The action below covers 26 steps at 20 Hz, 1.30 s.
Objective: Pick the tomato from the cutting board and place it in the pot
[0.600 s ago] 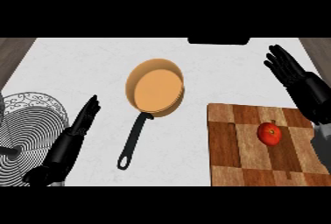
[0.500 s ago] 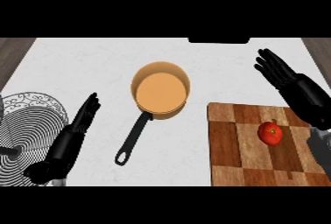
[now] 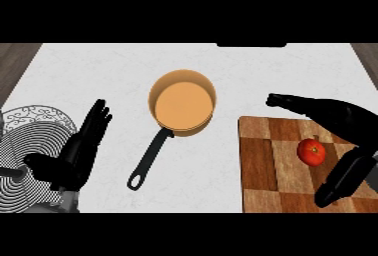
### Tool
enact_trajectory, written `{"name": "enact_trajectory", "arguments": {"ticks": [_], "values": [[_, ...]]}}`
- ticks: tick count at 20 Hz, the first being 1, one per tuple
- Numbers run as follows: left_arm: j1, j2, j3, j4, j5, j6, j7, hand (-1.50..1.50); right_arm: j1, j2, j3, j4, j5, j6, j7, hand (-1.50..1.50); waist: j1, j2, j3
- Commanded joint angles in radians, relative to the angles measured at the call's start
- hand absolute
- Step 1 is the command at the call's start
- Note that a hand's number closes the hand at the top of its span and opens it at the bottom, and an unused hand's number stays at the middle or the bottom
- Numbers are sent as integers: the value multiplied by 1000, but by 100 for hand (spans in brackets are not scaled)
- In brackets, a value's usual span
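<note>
A red tomato (image 3: 312, 151) lies on the checkered wooden cutting board (image 3: 275, 170) at the right. My right hand (image 3: 336, 118) hovers over the board with its fingers stretched out to the left above the tomato and its thumb (image 3: 342, 179) hanging below and to the right of it; the hand is open and apart from the tomato. An orange pot with a long black handle (image 3: 181, 101) sits in the middle of the counter. My left hand (image 3: 77, 150) rests open at the left, fingers up.
A patterned black-and-white plate (image 3: 26, 145) lies at the left edge, partly under my left hand. A dark object (image 3: 251, 45) sits at the counter's far edge. White counter top stretches between the pot and the board.
My right hand has swung down and leftwards from the board's far right corner, turning so its fingers and thumb now bracket the tomato. The left hand has turned a little; the pot and tomato have not moved.
</note>
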Motion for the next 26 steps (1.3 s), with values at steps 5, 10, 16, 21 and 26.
{"name": "enact_trajectory", "arguments": {"ticks": [5,10,16,21,26], "values": [[-67,-23,11,6,12,41,103,0,-2,-203,-163,72,124,242,-427,-150,-13,10,3],[-86,3,32,-9,47,7,146,0,-39,-361,-174,80,277,172,-510,-150,11,11,1],[-150,-5,27,3,12,45,193,0,-50,-520,-77,37,438,98,-609,-150,7,10,-2],[-112,-22,20,5,13,36,168,0,-29,-601,24,32,547,-2,-656,-150,6,2,-6],[-164,-18,29,2,6,37,202,0,-78,-604,133,142,649,-78,-691,-150,25,7,-6]]}}
